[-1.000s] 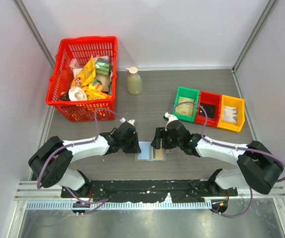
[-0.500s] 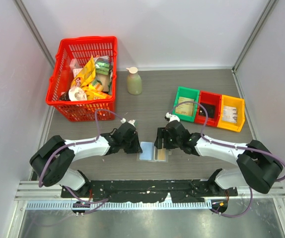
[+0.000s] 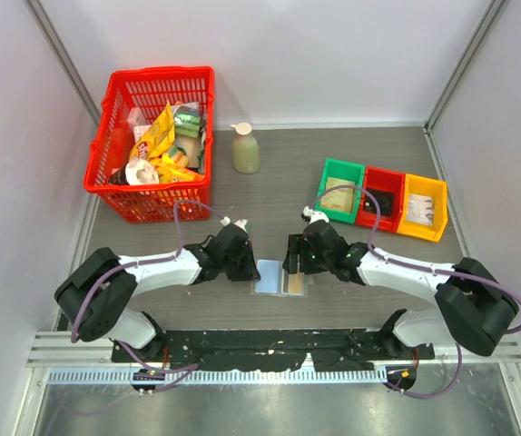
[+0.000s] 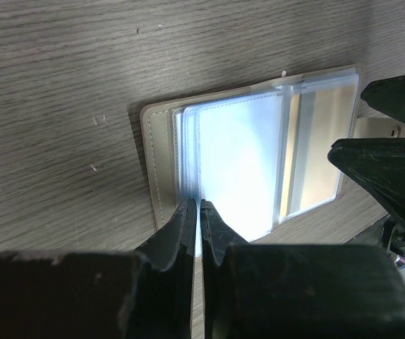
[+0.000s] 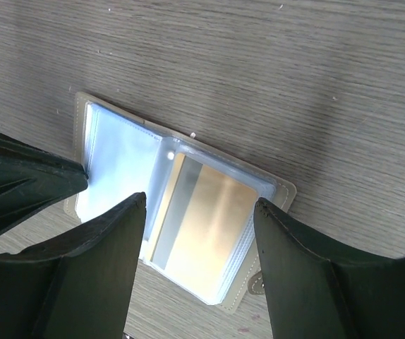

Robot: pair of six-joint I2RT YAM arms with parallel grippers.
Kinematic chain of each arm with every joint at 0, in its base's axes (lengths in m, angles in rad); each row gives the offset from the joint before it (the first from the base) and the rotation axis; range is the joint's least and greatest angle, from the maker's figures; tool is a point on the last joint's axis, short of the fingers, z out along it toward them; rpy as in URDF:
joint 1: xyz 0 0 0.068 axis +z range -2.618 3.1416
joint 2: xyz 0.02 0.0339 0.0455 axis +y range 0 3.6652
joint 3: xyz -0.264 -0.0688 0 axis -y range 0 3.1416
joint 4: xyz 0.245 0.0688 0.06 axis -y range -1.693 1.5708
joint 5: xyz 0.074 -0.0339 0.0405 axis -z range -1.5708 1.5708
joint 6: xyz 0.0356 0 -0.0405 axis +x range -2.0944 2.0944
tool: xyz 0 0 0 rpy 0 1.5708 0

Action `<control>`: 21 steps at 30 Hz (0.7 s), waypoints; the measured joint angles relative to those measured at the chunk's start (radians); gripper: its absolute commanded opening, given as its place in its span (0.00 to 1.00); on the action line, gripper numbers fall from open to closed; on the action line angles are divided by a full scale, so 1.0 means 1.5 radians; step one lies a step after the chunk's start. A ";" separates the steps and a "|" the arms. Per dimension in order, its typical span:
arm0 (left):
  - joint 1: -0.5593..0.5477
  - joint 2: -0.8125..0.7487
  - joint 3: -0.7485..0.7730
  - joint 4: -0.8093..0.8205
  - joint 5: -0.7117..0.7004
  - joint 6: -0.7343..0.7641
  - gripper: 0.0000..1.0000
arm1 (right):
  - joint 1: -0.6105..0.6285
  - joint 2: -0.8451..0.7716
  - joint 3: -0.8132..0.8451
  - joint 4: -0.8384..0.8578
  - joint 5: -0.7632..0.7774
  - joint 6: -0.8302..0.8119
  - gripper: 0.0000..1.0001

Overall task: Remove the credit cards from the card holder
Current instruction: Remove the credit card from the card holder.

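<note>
Card holder (image 3: 280, 277) lies opened flat on the counter (image 3: 270, 191), near the front edge, between the two arms. Grey-olive cover edge shows around a stack of clear plastic sleeves.

Left page: pale blue-white sleeves, glare too strong to tell whether a card sits inside.

Right page: one credit card (image 5: 209, 240), yellow-orange with a grey stripe along one side, inside its sleeve. The card is not out. Further sleeve edges are stacked under it; their contents cannot be told.

Left gripper (image 4: 197, 210): low over the holder's left side. Jaws pressed almost together at the outer edge of the left sleeves, a bright sliver of sleeve edge showing between the tips. Reads as a pinch on that edge of the card holder.

Right gripper (image 5: 201, 201): over the right page. Jaws wide apart, one finger on either side of the yellow-orange card in the wrist view, nothing between them. Whether the tips touch the holder cannot be told.

Elsewhere on the counter:
- red basket (image 3: 161, 74), far left, full of packets
- pale green bottle (image 3: 246, 153), just right of the basket
- green bin (image 3: 330, 173), red bin (image 3: 383, 174) and yellow bin (image 3: 437, 186) in a row, far right, well apart from the holder
</note>
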 measured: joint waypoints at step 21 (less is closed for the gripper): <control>0.000 0.001 0.000 0.001 0.000 -0.005 0.08 | 0.000 -0.004 0.001 -0.031 0.003 0.004 0.66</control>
